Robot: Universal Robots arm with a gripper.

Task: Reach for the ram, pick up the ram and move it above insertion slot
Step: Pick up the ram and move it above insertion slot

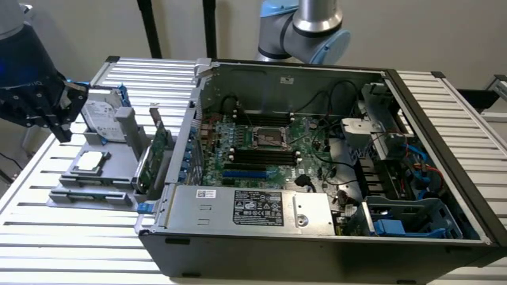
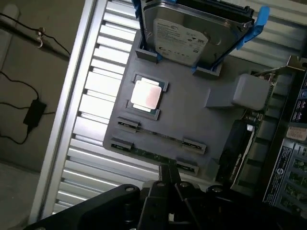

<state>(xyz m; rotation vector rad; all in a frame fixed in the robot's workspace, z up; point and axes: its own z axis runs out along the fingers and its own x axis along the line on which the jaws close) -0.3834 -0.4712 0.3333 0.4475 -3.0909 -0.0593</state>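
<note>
The ram (image 2: 154,155) stands on edge in the front clips of a grey holder (image 2: 192,120), a thin green stick with a second one (image 2: 160,135) just behind it. In the exterior view the ram (image 1: 89,195) sits at the near end of that holder (image 1: 107,172), left of the open computer case. My gripper (image 1: 56,119), dark and blue-wrapped, hangs above the holder's far left corner near the hard drive, well short of the ram. In the wrist view the gripper (image 2: 169,191) is well above the sticks. The black memory slots (image 1: 265,155) lie on the motherboard inside the case.
A silver hard drive in a blue frame (image 2: 187,33) leans at the holder's back. A CPU chip (image 2: 146,93) lies flat mid-holder. A green expansion card with bracket (image 1: 162,148) stands between holder and case wall (image 1: 190,136). Cables crowd the case's right side (image 1: 396,160).
</note>
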